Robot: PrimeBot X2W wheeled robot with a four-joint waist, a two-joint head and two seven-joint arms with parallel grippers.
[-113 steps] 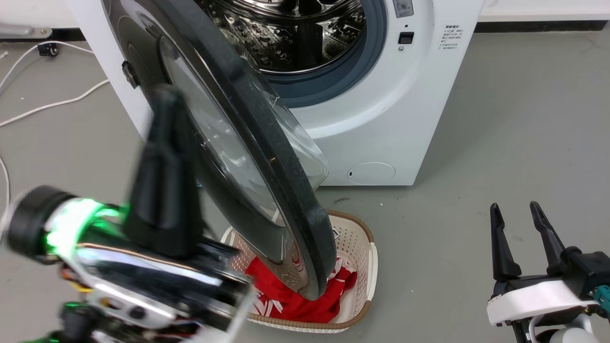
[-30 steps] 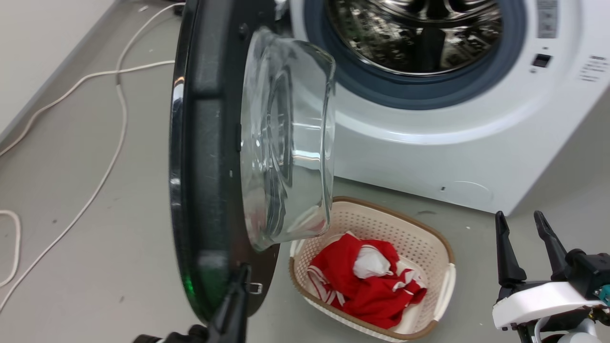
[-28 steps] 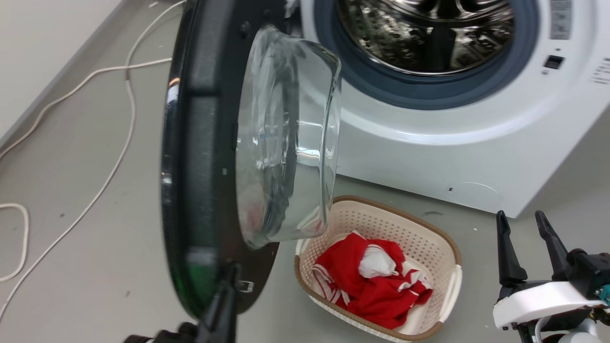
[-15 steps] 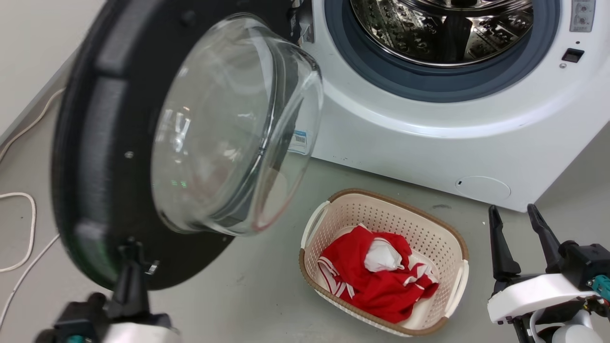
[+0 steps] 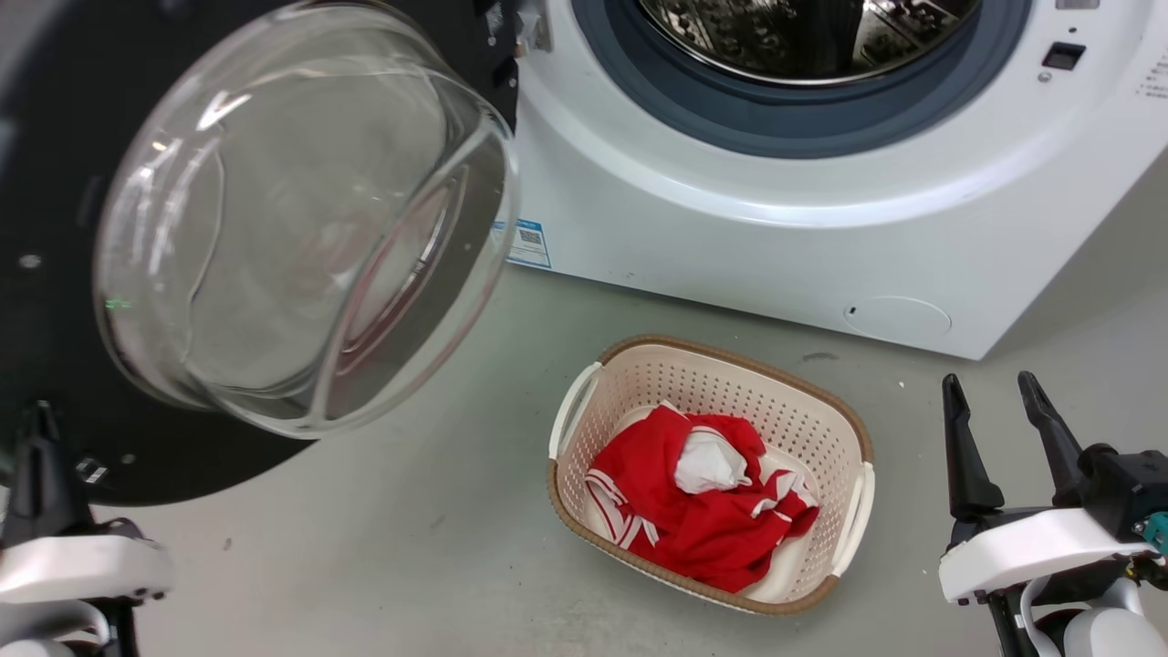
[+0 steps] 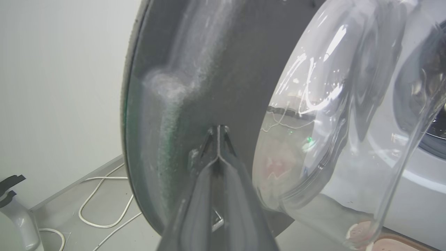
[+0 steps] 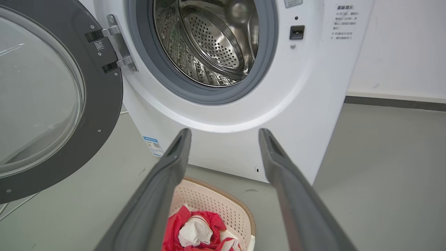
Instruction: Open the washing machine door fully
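The washing machine door (image 5: 36, 182) stands swung wide to the left of the drum opening (image 5: 803, 46), its black inner face and bulging glass bowl (image 5: 301, 210) turned toward me. My left gripper (image 5: 38, 429) is shut at the door's lower rim. In the left wrist view the left gripper (image 6: 218, 130) has its closed tips against the door's (image 6: 209, 69) dark inner face beside the glass. My right gripper (image 5: 988, 383) hangs open at the lower right, well off the machine. In the right wrist view the right gripper (image 7: 224, 132) points at the machine front, the door (image 7: 104, 104) hinged at left.
A cream basket (image 5: 730, 354) holding red and white cloth (image 5: 703, 529) sits on the floor before the machine. White cables (image 6: 104, 195) trail along the wall behind the door. A small round white flap (image 5: 899, 317) is low on the machine front.
The door has swung further open to the left, from edge-on to showing its whole inner face. My shut left gripper went left with its lower rim. The right gripper stayed open but moved a little.
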